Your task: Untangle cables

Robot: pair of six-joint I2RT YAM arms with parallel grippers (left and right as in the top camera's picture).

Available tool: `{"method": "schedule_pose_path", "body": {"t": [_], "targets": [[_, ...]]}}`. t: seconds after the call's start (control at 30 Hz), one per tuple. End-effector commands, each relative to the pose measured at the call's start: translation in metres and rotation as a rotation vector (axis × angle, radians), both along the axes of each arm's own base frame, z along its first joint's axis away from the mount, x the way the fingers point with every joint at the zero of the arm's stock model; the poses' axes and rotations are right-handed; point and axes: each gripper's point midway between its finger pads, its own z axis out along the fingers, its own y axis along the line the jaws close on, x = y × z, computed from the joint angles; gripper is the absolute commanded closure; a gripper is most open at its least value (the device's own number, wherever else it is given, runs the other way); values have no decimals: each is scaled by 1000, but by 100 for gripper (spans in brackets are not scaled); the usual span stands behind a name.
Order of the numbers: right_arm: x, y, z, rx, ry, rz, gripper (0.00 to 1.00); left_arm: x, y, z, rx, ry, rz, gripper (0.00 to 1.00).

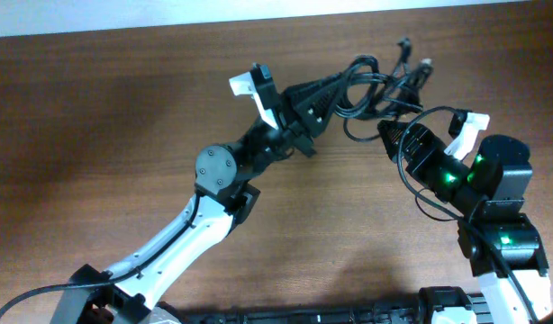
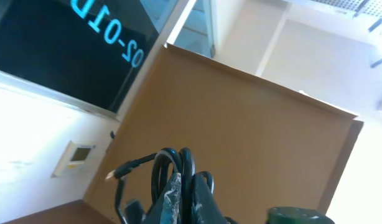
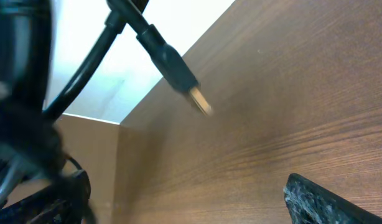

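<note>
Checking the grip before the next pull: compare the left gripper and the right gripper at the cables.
The left gripper is shut on the cables, with a loop pinched in it; the right gripper is open and holds nothing. In the overhead view, the left gripper meets the cables from their left side and the right gripper from their lower right. Both point at the same cables.

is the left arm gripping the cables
Yes, the left fingers are shut on a loop of the cables.
</note>
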Motion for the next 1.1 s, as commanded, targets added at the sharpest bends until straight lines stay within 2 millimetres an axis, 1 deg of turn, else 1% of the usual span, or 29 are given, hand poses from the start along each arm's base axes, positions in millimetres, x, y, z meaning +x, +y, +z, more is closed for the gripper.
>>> {"method": "schedule_pose_path", "body": {"t": [0.0, 0.13, 0.23, 0.3, 0.43, 0.5, 0.77, 0.87, 0.97, 1.07], "targets": [[3, -4, 5, -3, -7, -23, 1, -11, 3, 15, -32, -30, -19, 100], [3, -6, 5, -11, -9, -31, 2, -14, 1, 14, -51, 23, -72, 100], [4, -12, 1, -79, -22, -42, 1, -22, 3, 22, -71, -16, -93, 100], [4, -21, -6, -125, -2, -78, 1, -28, 3, 25, -72, -42, -112, 100], [-1, -45, -29, -225, 90, -190, 1, -29, 3, 24, -68, -46, -119, 100], [-5, -54, -36, -253, 126, -228, 1, -29, 3, 24, -68, -46, -119, 100], [-6, -56, -39, -296, 127, -219, 1, -28, 1, 22, -52, -49, -118, 100], [-5, -54, -37, -289, 117, -211, 1, -23, -3, 13, -2, -60, -82, 100], [-5, -54, -36, -288, 114, -207, 1, -12, -7, -2, 56, -27, -53, 100], [-2, -38, -27, -323, 31, -81, 1, 14, -3, -27, 122, 87, 6, 100]]}}
